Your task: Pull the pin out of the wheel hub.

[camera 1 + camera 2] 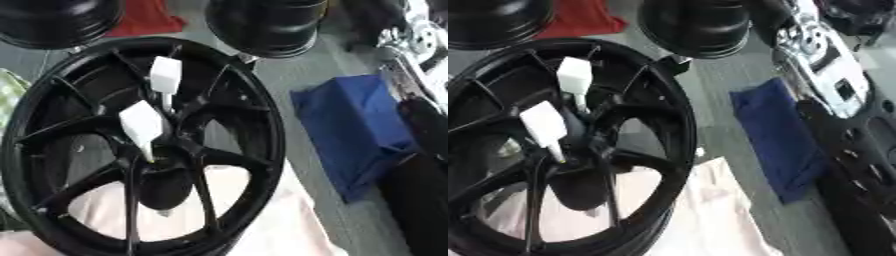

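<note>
A large black spoked wheel hub lies tilted across the left and middle of the view. Two white pins stand out near its centre. The upper pin has a blocky white head and a thin stem that points down toward the hub's middle. The lower pin is angled, and its narrow tip reaches the centre boss. My right arm, silver above and black below, runs down the right edge, well away from the pins. No hand of mine shows in either view.
A blue cloth lies on the grey floor to the right of the wheel. A pale pink cloth lies under the wheel's near side. Two more black wheels and a red cloth sit at the far edge.
</note>
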